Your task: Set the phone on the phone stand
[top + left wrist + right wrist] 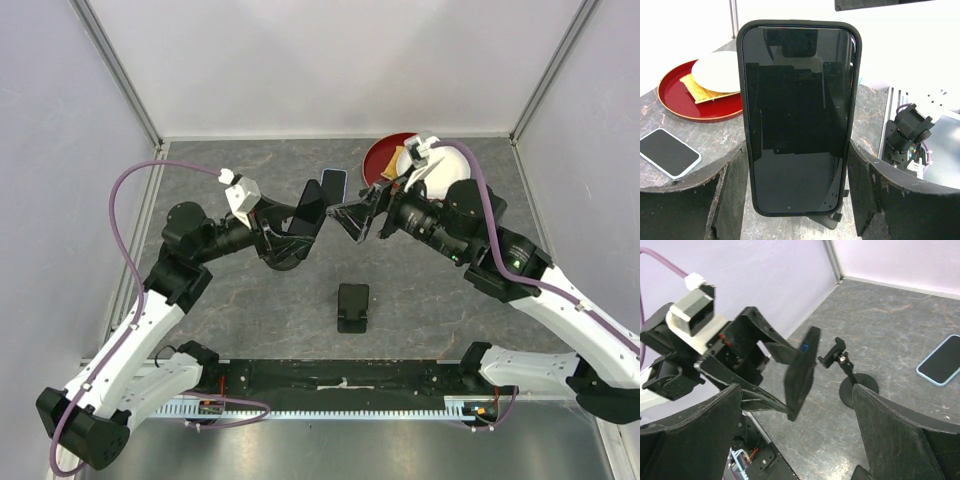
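Right, my left gripper [307,214] clamps the black-cased, dark-screened phone [799,115] upright by its long edges, which I judge leaves its top free. The black clamp-topped, round-based stand [858,388] sits beyond it, apart. My right gripper [358,217] gapes empty opposite.

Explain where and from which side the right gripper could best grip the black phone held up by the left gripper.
Probably the upper half of the black phone, across its two long edges. The left gripper clamps the lower half, leaving the top bare, and those edges are straight and parallel. The open right gripper should come from opposite the left arm.
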Controlling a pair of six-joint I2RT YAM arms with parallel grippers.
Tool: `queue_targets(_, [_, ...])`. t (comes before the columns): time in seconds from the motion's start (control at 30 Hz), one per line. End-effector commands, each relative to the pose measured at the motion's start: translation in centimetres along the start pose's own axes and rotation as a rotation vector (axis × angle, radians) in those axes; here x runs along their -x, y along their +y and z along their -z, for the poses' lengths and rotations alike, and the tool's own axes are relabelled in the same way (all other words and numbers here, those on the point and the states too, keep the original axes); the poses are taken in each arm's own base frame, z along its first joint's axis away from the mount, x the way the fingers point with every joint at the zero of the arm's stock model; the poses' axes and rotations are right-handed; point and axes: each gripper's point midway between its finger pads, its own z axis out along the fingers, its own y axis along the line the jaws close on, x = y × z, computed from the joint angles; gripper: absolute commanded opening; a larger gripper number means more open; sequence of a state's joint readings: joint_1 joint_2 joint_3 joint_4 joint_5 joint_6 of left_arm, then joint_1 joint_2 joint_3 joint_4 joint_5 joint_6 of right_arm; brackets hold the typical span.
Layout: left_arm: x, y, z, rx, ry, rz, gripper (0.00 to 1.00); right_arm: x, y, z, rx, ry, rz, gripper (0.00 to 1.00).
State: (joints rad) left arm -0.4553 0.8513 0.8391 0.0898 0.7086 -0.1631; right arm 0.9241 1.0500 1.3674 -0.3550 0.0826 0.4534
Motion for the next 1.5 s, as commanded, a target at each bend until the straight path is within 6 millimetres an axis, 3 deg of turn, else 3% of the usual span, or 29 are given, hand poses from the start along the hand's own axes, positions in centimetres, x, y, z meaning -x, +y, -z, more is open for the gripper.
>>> queue_targets(0.0, [3.1, -0.7, -0.6, -0.035, -0.048, -0.134, 0.02, -1.0, 2.0, -1.3, 0.08, 0.098, -0.024, 0.98])
queue_targets(0.13, [2.5, -1.2, -1.0, -0.047, -0.026, -0.151, 0.02, -2.5, 1.0, -2.8, 0.024, 0.142, -0.065, 0.96])
queue_targets(0.43, [1.6, -1.0, -1.6, -0.033, 0.017, -0.167, 0.02, -5.6, -1.7, -4.1, -0.108, 0.221, -0.084, 0.73])
queue_targets(0.73, [1.2, -0.9, -1.7, -0.021, 0.034, -0.171, 0.02, -6.6, -2.6, -4.2, -0.136, 0.226, -0.091, 0.36])
queue_targets(0.9, [1.2, -0.3, -1.6, 0.032, 0.043, -0.195, 0.02, -7.2, -2.8, -4.6, -0.137, 0.226, -0.097, 0.01])
queue_targets(0.97, [1.3, 0.3, -1.5, 0.069, 0.04, -0.192, 0.02, -7.6, -3.0, -4.7, -0.14, 0.22, -0.1, 0.0])
queue_targets(1.0, [1.4, 0.5, -1.5, 0.088, 0.038, -0.19, 0.04, -7.7, -3.2, -4.6, -0.144, 0.214, -0.104, 0.0])
queue_targets(1.07, [1.6, 1.1, -1.3, 0.129, 0.032, -0.175, 0.19, -7.6, -3.7, -4.3, -0.15, 0.163, -0.118, 0.0])
queue_targets(1.1, [1.8, 1.1, -1.2, 0.137, 0.026, -0.176, 0.39, -7.4, -3.8, -4.1, -0.151, 0.13, -0.142, 0.0])
queue_targets(1.13, [1.9, 1.2, -1.1, 0.146, 0.02, -0.162, 0.47, -5.6, -3.2, -4.2, -0.116, 0.036, -0.166, 0.0])
queue_targets(1.2, [2.3, 1.2, -1.0, 0.158, -0.006, -0.158, 0.64, -5.2, -4.3, -2.5, -0.123, -0.066, -0.2, 0.0])
queue_targets(1.23, [2.3, 1.0, -1.0, 0.153, -0.011, -0.125, 0.68, -5.1, -4.8, -2.1, -0.128, -0.116, -0.211, 0.0])
queue_targets(1.27, [2.2, 0.8, -1.0, 0.145, -0.015, -0.112, 0.71, -3.3, -5.2, -0.8, -0.14, -0.2, -0.224, 0.0])
queue_targets(1.33, [2.7, -0.1, -1.3, 0.098, -0.047, -0.081, 0.77, -3.0, -5.9, 0.2, -0.132, -0.29, -0.255, 0.0])
queue_targets(1.47, [2.5, -1.5, -2.0, 0.004, -0.065, 0.008, 0.83, 0.0, -5.3, 4.9, 0.035, -0.58, -0.362, 0.0])
